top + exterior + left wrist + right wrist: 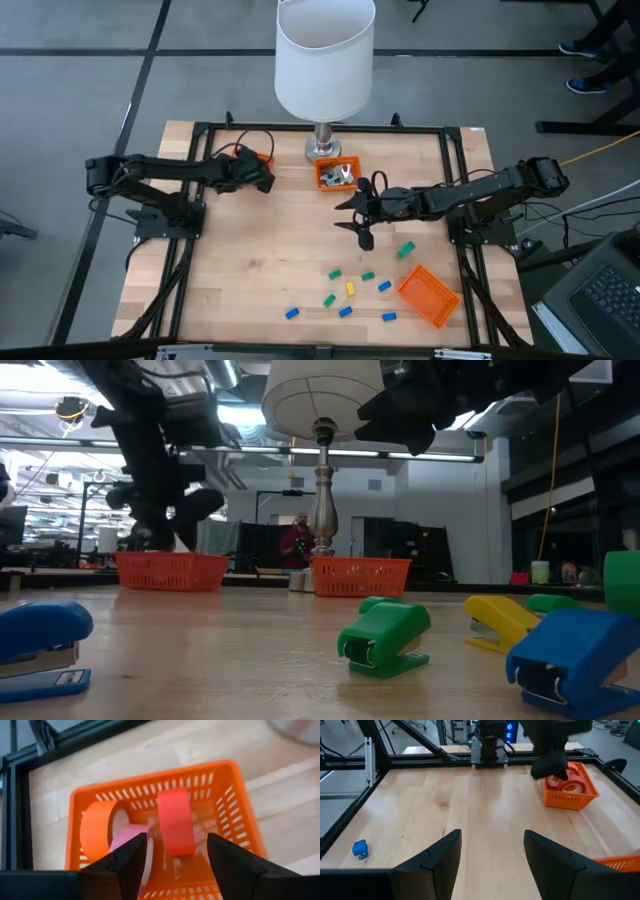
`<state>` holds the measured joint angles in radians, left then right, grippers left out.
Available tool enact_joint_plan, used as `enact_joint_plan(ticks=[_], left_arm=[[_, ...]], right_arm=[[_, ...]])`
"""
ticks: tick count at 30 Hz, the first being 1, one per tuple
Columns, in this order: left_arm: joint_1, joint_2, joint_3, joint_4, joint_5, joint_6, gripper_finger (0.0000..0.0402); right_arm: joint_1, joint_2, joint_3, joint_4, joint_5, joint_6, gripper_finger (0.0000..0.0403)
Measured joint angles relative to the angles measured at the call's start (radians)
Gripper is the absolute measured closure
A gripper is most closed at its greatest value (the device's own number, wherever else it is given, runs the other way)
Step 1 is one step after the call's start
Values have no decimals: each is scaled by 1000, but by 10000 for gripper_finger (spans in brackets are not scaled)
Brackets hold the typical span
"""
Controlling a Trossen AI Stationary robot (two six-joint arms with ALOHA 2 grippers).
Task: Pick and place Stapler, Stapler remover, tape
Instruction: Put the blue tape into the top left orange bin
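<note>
You see three rolls of tape in the orange basket (pixel 220 805) at the left back of the table (pixel 250 270): one orange roll (pixel 95 830), one pink roll (pixel 127 837) and one red roll (pixel 175 820). The left gripper (pixel 172 865) hangs just above them with its fingers spread and nothing between them. The right gripper (pixel 362 215) is over the middle of the table, fingers apart and empty. You can count three orange baskets in total; the middle basket (pixel 325 180) holds pale silvery pieces, the tipped basket (pixel 430 296) lies at front right. Nine small staplers lie in front: four blue, four green, one yellow stapler (pixel 351 289).
</note>
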<state>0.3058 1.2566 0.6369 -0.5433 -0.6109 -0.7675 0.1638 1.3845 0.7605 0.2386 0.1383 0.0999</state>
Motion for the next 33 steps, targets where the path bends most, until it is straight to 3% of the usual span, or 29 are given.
enact_joint_plan(ticks=[3, 10, 16, 20, 23, 33], left_arm=[[-10, -55, 0, 14, 0, 33, 198], [-78, -184, 0, 163, 0, 168, 199], [-180, -231, 0, 360, 42, 317, 197], [-250, -231, 0, 472, 78, 431, 201], [-294, -231, 0, 527, 102, 483, 201], [-373, -231, 0, 571, 108, 519, 199]], right_arm=[[0, -18, 10, -80, 0, 25, 182], [9, -46, 155, -644, -36, 203, 182], [16, -46, 225, -996, -63, 255, 183], [16, -46, 240, -1188, -58, 172, 183], [16, -46, 237, -1293, 6, 41, 183], [17, -45, 229, -1604, -7, -345, 183]])
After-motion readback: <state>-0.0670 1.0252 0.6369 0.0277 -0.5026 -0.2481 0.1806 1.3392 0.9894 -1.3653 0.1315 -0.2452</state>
